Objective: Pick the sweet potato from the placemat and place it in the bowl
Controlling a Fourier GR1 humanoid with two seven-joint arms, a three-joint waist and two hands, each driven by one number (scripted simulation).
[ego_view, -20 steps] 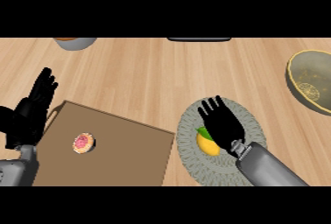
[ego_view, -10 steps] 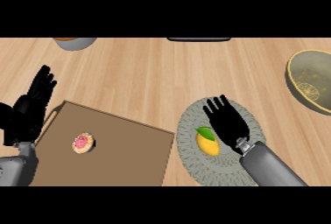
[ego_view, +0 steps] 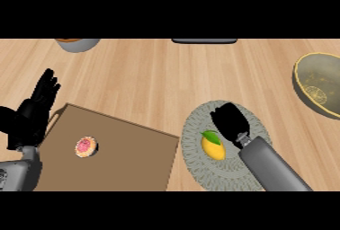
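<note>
A yellow, oval fruit with a green leaf (ego_view: 212, 146) lies on the round grey woven placemat (ego_view: 199, 173) at lower centre-right; it does not look like a sweet potato. My right hand (ego_view: 230, 121) hovers over the mat just right of and above the fruit, apart from it, its fingers curled in toward the palm, holding nothing. The bowl (ego_view: 312, 90), olive-grey with a yellow rim, stands at the right edge. My left hand (ego_view: 33, 112) rests open at the left edge, fingers up.
A brown cutting board (ego_view: 126, 152) lies left of the placemat with a small pink-iced pastry (ego_view: 85, 146) on it. A grey cup (ego_view: 78, 43) and a dark flat object (ego_view: 204, 41) sit along the far edge. Bare wooden counter lies between mat and bowl.
My right hand's extended fingers have curled in and the hand has shifted slightly toward the far edge, uncovering more of the yellow fruit. The left hand and the fruit have stayed put.
</note>
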